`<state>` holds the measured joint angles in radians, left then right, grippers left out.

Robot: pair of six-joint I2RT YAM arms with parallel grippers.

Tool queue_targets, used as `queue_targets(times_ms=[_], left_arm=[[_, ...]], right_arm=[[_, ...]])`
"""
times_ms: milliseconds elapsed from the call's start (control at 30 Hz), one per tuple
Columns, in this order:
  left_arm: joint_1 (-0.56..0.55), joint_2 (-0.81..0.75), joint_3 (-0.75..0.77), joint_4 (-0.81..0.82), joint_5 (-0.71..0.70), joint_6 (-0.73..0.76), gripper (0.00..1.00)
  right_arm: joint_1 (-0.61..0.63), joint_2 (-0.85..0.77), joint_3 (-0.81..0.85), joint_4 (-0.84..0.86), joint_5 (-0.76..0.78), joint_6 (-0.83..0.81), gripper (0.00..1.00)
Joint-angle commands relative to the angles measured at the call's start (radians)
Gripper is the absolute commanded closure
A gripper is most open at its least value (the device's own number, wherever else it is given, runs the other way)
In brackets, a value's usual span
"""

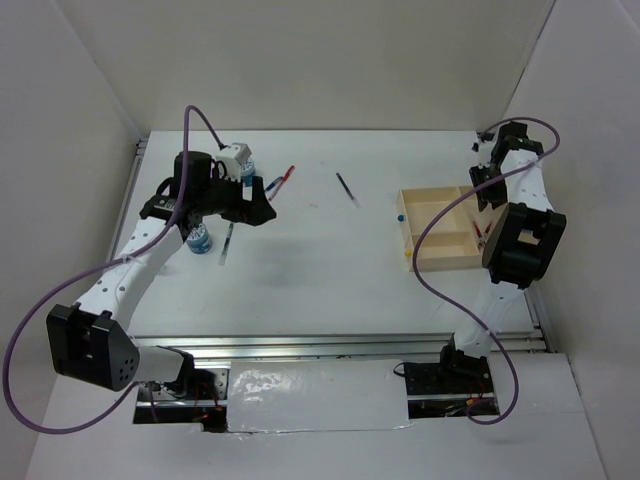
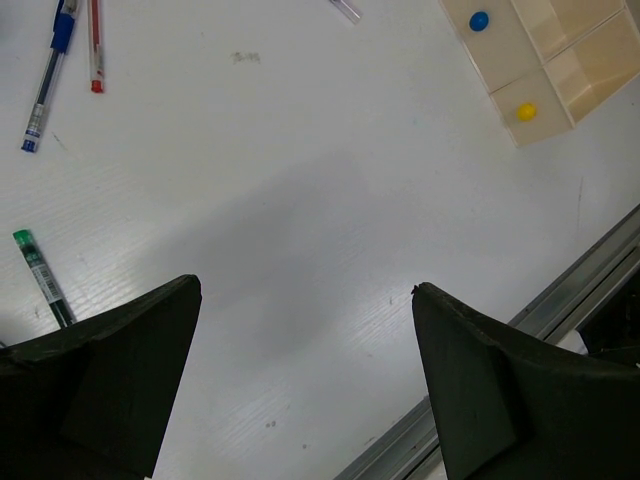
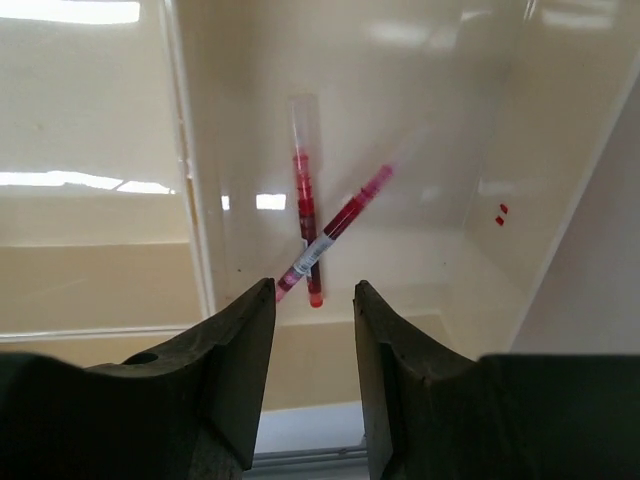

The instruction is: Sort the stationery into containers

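The beige tray [image 1: 432,213] sits at the right. My right gripper [image 1: 487,192] hovers over its right side, open and empty. In the right wrist view the gripper [image 3: 315,292] is above a compartment [image 3: 420,120] holding two crossed red pens [image 3: 305,215]; one of them looks blurred. My left gripper [image 1: 262,212] is open and empty above the left half of the table. In the left wrist view the gripper [image 2: 305,290] is over bare table, with a blue pen [image 2: 45,85], a red pen [image 2: 96,45] and a green pen [image 2: 42,278] at the left. A patterned roll [image 1: 199,240] lies by the left arm.
A dark pen [image 1: 347,187] lies mid-table at the back. A blue pin [image 2: 479,20] and a yellow pin [image 2: 526,111] sit along the tray's left side. A metal rail [image 2: 560,295] runs along the table's front edge. White walls enclose the table.
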<state>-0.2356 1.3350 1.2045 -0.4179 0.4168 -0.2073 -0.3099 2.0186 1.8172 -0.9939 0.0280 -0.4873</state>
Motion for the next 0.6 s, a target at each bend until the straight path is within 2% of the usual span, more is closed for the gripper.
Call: queue_targets(times_ms=[0,100,233,267,367,567], left_arm=[[0.007,-0.030,0.012,0.045,0.000,0.016,0.01],[0.019,-0.034,0.000,0.068,0.020,0.000,0.01],[0.025,-0.036,-0.013,0.085,0.034,0.003,0.01],[0.027,-0.037,-0.014,0.085,0.036,0.006,0.01],[0.035,-0.049,-0.023,0.091,0.025,0.017,0.01],[0.055,-0.072,-0.051,0.088,0.020,0.035,0.01]], right_arm=[[0.028,-0.033,0.125,-0.061,-0.023,0.038,0.56],[0.087,-0.087,0.244,-0.100,-0.170,0.085,0.56],[0.282,-0.109,0.309,-0.051,-0.159,0.101,0.59],[0.369,-0.098,0.320,-0.045,-0.139,0.105,0.59],[0.492,-0.019,0.373,-0.023,-0.122,0.128,0.61],[0.604,0.184,0.409,0.119,-0.123,0.193,0.62]])
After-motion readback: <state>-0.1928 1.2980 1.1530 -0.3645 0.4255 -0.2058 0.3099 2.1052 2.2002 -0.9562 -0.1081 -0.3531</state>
